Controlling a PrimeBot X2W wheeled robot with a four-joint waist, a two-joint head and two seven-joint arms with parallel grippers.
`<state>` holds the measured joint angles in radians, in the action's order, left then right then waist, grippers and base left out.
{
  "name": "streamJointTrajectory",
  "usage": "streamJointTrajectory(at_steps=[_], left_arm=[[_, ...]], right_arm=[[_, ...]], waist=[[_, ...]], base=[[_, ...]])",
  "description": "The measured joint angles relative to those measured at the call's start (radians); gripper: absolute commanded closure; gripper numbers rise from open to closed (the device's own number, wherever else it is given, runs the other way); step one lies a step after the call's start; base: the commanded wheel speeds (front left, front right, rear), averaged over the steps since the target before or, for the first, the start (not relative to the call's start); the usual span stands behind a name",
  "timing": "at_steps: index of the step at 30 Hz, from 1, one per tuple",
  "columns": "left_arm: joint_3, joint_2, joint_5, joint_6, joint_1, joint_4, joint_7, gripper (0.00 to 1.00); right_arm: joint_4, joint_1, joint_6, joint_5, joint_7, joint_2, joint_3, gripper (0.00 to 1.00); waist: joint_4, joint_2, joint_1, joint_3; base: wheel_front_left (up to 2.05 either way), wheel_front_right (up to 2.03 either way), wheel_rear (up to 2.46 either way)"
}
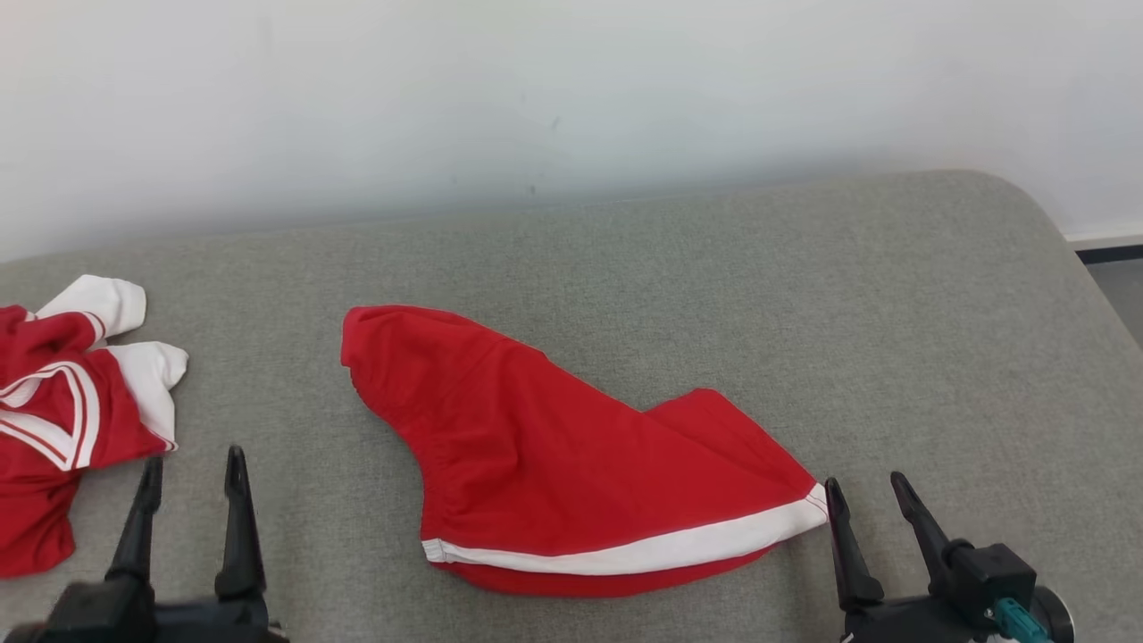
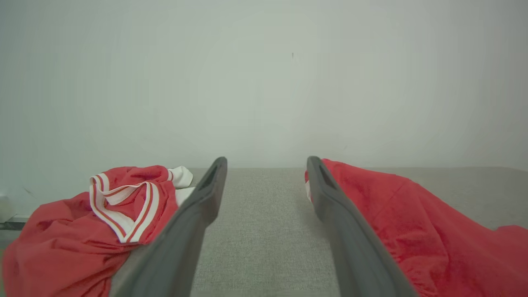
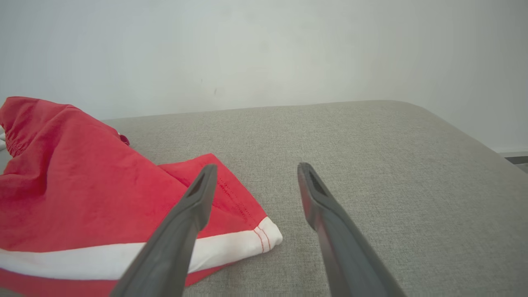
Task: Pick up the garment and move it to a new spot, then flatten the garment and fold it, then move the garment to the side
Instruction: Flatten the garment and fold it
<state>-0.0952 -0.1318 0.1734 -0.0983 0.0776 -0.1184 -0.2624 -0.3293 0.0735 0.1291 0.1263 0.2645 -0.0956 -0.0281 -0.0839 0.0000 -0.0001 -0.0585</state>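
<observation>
A red garment with a white stripe along its near edge lies spread on the grey cushioned surface, in the middle of the head view. It also shows at the right of the left wrist view as red cloth and at the left of the right wrist view. My left gripper stands open at the lower left, between the two cloths, holding nothing. My right gripper is open too, just right of the garment's striped corner and apart from it.
A second red and white garment lies bunched at the left edge of the surface, also in the left wrist view. A pale wall runs behind. The surface rounds off at the right, with floor beyond.
</observation>
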Motion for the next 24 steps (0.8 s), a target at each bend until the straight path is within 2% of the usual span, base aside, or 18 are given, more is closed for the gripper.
streamJointTrajectory(at_steps=[6,11,21,24], left_arm=[[-0.037,0.055,-0.020,-0.012,-0.090,0.031,0.000,0.00],[-0.032,0.072,-0.025,-0.017,-0.143,0.022,0.000,0.00],[0.040,0.077,-0.059,-0.027,-0.170,-0.032,0.000,0.00],[0.104,0.074,-0.049,-0.031,-0.165,-0.054,0.000,0.00]], right_arm=[[0.008,-0.041,0.000,-0.002,0.000,0.014,0.021,0.00],[0.019,-0.062,0.000,-0.005,0.000,0.027,0.036,0.00],[0.006,-0.073,0.000,-0.013,0.000,0.040,0.029,0.00],[-0.004,-0.067,0.000,-0.022,0.000,0.034,0.024,0.00]], waist=[[0.015,0.0000,0.0000,0.019],[0.030,0.0000,0.0000,0.028],[0.041,0.0000,0.0000,0.033],[0.038,0.0000,0.0000,0.030]], base=[[0.00,0.00,0.00],[0.00,0.00,0.00],[0.00,0.00,0.00],[0.00,0.00,0.00]])
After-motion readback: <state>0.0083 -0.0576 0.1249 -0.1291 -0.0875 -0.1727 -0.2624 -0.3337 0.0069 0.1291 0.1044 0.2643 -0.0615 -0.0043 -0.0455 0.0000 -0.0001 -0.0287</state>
